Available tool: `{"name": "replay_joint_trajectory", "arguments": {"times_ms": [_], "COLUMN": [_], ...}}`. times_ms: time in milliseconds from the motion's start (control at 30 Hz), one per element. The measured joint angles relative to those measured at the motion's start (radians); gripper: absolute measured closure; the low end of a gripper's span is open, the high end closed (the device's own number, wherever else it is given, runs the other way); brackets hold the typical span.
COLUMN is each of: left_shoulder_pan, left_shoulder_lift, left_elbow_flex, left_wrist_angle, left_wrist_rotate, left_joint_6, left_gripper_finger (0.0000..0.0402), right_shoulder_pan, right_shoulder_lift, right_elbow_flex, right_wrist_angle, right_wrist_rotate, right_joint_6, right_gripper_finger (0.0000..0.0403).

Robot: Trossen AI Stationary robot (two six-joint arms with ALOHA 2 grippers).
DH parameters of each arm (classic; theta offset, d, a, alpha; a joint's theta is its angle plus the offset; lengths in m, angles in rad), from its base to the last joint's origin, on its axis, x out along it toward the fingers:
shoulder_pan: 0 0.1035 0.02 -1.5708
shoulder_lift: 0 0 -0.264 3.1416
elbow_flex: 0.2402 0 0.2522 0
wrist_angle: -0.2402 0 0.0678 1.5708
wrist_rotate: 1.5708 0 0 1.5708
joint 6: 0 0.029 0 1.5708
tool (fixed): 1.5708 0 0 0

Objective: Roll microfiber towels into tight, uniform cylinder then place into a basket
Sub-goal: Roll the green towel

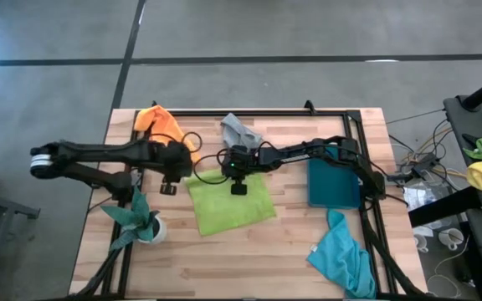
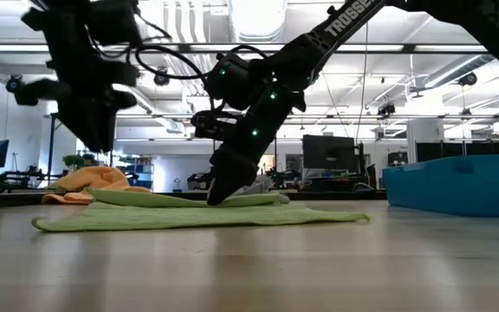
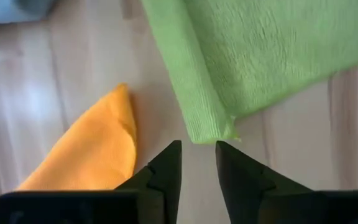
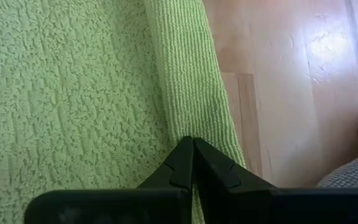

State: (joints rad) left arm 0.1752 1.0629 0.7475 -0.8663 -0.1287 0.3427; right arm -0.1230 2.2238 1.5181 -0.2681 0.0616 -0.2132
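A lime towel (image 1: 228, 203) lies flat mid-table. The right gripper (image 1: 238, 186) rests on its far edge; the left gripper (image 1: 168, 187) hangs just off its corner. Orange (image 1: 159, 121) and grey (image 1: 239, 130) towels lie beyond, the basket (image 1: 333, 184) to the right, and a turquoise towel (image 1: 341, 251) nearer.

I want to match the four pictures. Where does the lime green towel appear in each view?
High view: the lime green towel lies at the table's middle, under the right gripper.
Low view: it lies flat across the left and middle.
Left wrist view: it fills the upper right, one corner just ahead of the left gripper.
Right wrist view: it fills the left and middle.
Shared landmark: its rolled edge.
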Motion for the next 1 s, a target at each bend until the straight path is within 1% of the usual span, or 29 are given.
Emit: {"name": "replay_joint_trajectory", "arguments": {"times_ms": [100, 167, 233, 367, 467, 600, 700, 800, 900, 1000], "left_shoulder_pan": [0.006, 0.01, 0.012, 0.031, 0.061, 0.093, 0.094, 0.089, 0.085, 0.077], "left_shoulder_lift": [-0.068, -0.094, -0.089, 0.006, 0.106, 0.243, 0.33, 0.406, 0.446, 0.457], "left_elbow_flex": [-0.013, -0.05, -0.106, -0.19, -0.187, -0.147, -0.126, -0.11, -0.093, -0.085], "left_wrist_angle": [0.033, 0.14, 0.258, 0.467, 0.545, 0.579, 0.602, 0.601, 0.602, 0.597], "left_wrist_rotate": [0.004, 0.04, 0.07, 0.075, 0.076, 0.092, 0.097, 0.103, 0.104, 0.101], "left_joint_6": [-0.132, -0.253, -0.316, -0.368, -0.397, -0.393, -0.393, -0.399, -0.415, -0.415], "left_gripper_finger": [0.0293, 0.0273, 0.0253, 0.0222, 0.0213, 0.0211, 0.0211, 0.0211, 0.0211, 0.0211], "right_shoulder_pan": [0.0, 0.0, 0.0, -0.001, -0.005, -0.024, -0.048, -0.061, -0.066, -0.086], "right_shoulder_lift": [-0.003, -0.013, -0.031, -0.101, -0.146, -0.184, -0.212, -0.209, -0.209, -0.209], "right_elbow_flex": [-0.001, -0.003, -0.006, -0.007, -0.023, -0.084, -0.131, -0.169, -0.217, -0.257], "right_wrist_angle": [-0.007, -0.018, -0.042, -0.109, -0.161, -0.166, -0.142, -0.134, -0.097, -0.088], "right_wrist_rotate": [-0.006, -0.008, -0.01, -0.013, -0.013, -0.012, -0.011, -0.008, -0.008, 0.005], "right_joint_6": [-0.006, -0.016, -0.03, -0.04, -0.072, -0.065, -0.035, -0.03, -0.031, -0.041], "right_gripper_finger": [0.0394, 0.0394, 0.0394, 0.0394, 0.0392, 0.0382, 0.0373, 0.0367, 0.0365, 0.0365]}}
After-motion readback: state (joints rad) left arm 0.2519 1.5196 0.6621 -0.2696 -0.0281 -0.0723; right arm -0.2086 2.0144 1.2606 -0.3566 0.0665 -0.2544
